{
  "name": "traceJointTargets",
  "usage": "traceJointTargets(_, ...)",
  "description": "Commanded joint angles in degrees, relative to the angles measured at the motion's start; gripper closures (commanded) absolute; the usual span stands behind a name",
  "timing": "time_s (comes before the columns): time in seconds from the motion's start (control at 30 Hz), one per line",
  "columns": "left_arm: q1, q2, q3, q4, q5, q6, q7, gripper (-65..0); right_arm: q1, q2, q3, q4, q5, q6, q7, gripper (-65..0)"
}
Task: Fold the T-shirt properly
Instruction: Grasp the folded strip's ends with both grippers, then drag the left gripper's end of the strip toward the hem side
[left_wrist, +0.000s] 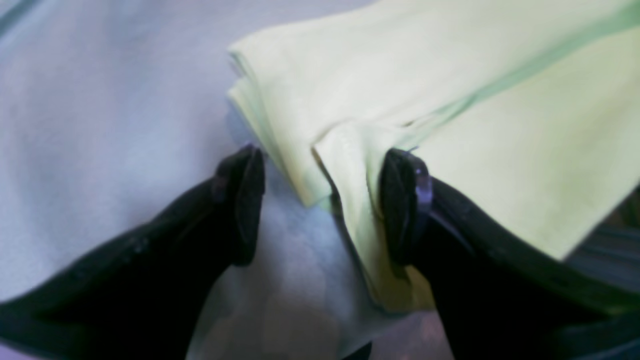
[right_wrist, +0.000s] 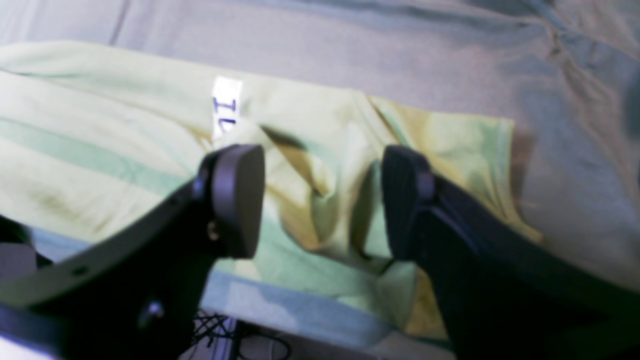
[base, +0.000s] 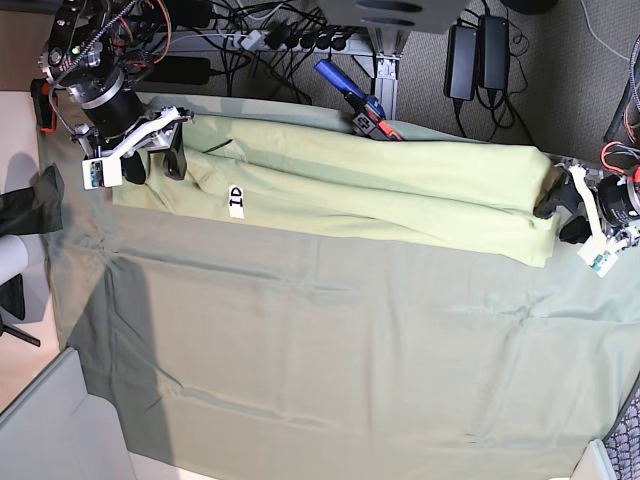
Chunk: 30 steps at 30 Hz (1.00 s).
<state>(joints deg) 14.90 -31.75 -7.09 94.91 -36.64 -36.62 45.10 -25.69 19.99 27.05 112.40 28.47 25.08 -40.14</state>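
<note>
The pale yellow-green T-shirt (base: 380, 190) lies folded lengthwise into a long strip across the back of the table. Its white tag (base: 236, 201) shows near the left end and also in the right wrist view (right_wrist: 226, 107). My right gripper (base: 155, 165) is at the strip's left end. In the right wrist view it (right_wrist: 320, 200) is open, with bunched shirt cloth (right_wrist: 320, 215) between its fingers. My left gripper (base: 558, 217) is at the strip's right end. In the left wrist view it (left_wrist: 322, 200) is open and straddles a folded edge of the shirt (left_wrist: 350, 165), which lies against the right finger (left_wrist: 400, 200).
The dull grey-green tablecloth (base: 330, 340) covers the table and hangs over its edges. Cables, power bricks and a blue-handled tool (base: 345, 88) lie behind the back edge. A grey panel (base: 50, 430) stands at the lower left corner.
</note>
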Motion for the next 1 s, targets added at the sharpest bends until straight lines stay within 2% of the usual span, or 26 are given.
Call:
traceJointTargets(0.0,-0.61,-0.94,-0.55,0.7,-0.5,1.03,-1.2,-39.8,0.28,0.76,0.59,0.85,0.5,1.01,1.29,-37.0)
traceJointTargets(0.13,-0.33,-0.11,-0.52,0.7,-0.72,1.51,-1.11,-39.8,0.28,0.76,0.59,0.85,0.94,1.03,1.29,-37.0)
traceJointTargets(0.3,-0.04,2.08,-0.52,0.68,1.33,4.13,-1.11,-39.8,0.28,0.76,0.59,0.85,0.98,1.03,1.29,-37.0)
traceJointTargets(0.47,1.27,4.7,-0.52,0.63,-1.86,4.52,0.55,-39.7,0.28,0.79,0.59,0.85,1.09,1.03,1.27,-37.0)
traceJointTargets(0.57,1.64,6.6,-0.52,0.63,-2.97,6.25,0.63,-39.7,0.28,0.79,0.59,0.85,1.11,1.03,1.29,-37.0)
traceJointTargets(0.97,1.6,11.17,-0.37,-1.33,-4.72,6.21,0.76,-39.7,0.28,0.76,0.59,0.85,1.11,1.03,1.25,-37.0)
